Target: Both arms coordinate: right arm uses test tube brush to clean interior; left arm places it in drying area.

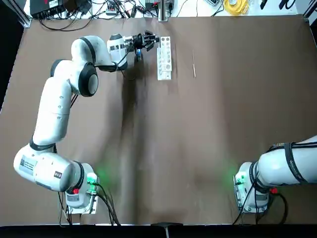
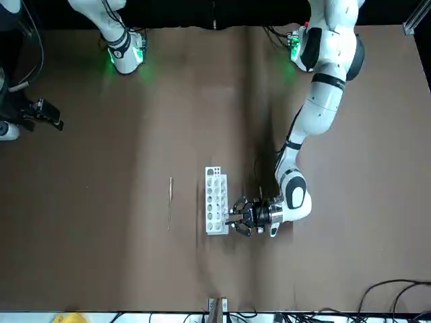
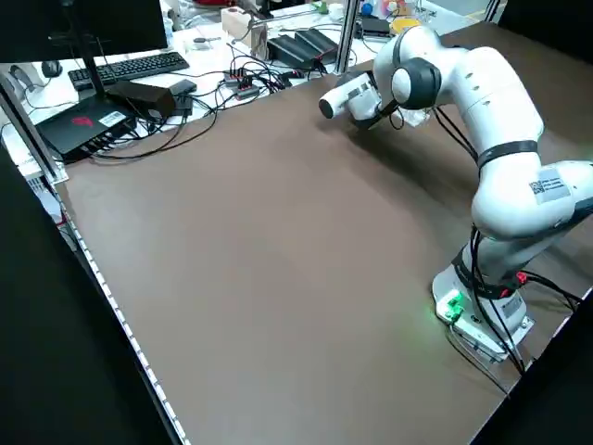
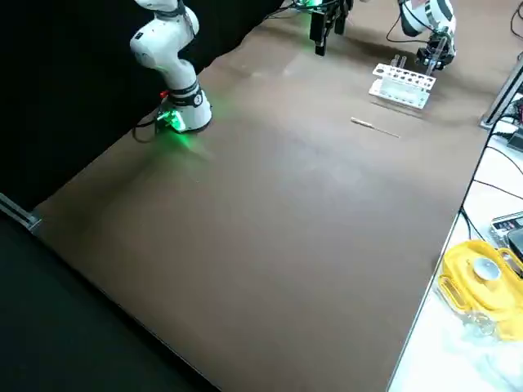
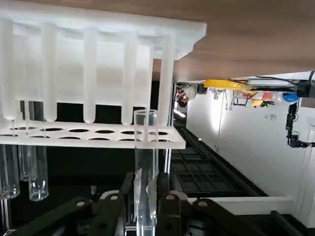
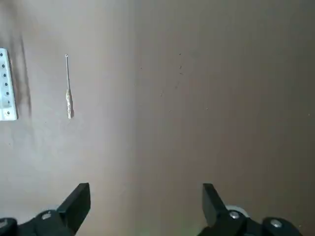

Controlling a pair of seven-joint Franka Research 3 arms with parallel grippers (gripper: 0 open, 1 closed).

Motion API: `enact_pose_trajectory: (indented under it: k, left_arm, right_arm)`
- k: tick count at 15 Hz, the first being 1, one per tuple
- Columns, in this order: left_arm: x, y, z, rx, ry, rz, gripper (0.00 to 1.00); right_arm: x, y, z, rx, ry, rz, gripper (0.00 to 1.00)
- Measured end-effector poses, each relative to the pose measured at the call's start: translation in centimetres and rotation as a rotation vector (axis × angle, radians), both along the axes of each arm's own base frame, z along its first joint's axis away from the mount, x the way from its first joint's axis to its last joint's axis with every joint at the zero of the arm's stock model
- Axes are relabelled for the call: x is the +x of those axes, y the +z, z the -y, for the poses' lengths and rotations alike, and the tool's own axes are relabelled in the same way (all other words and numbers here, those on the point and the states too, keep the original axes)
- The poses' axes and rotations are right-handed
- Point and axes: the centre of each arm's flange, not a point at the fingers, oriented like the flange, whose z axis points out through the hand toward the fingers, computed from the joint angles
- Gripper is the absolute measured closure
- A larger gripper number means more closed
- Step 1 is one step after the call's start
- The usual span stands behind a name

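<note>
In the top view, the white rack stands upper centre, just beside the left gripper, which grips a clear test tube. The brush lies right of the rack; the right gripper, fingers wide, appears at the front view's left edge.

Lab prob: tube rack w/ glass tubes, robot arms on table.

— Where's the right arm in the overhead view?
— Cut off by the picture's edge past its lower part; its gripper is out of that picture.
— And the rack?
— The right wrist view's edge slices it. From the left side, the arm hides it.
— The brush?
— Overhead, its bristles are too small to tell.
</note>
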Motion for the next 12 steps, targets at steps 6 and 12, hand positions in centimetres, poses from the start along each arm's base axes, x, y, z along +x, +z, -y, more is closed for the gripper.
enact_pose_trajectory:
  k: [6,12]
  left_arm:
    - [0.7,1.3,-0.6,0.002,0.003,-0.019,0.77]
    - [0.4,1.3,0.0,0.002,-0.006,-0.019,0.77]
  right_arm:
    - [0.0,0.0,0.0,0.0,0.0,0.0,0.0]
    - [0.0,0.0,0.0,0.0,0.0,0.0,0.0]
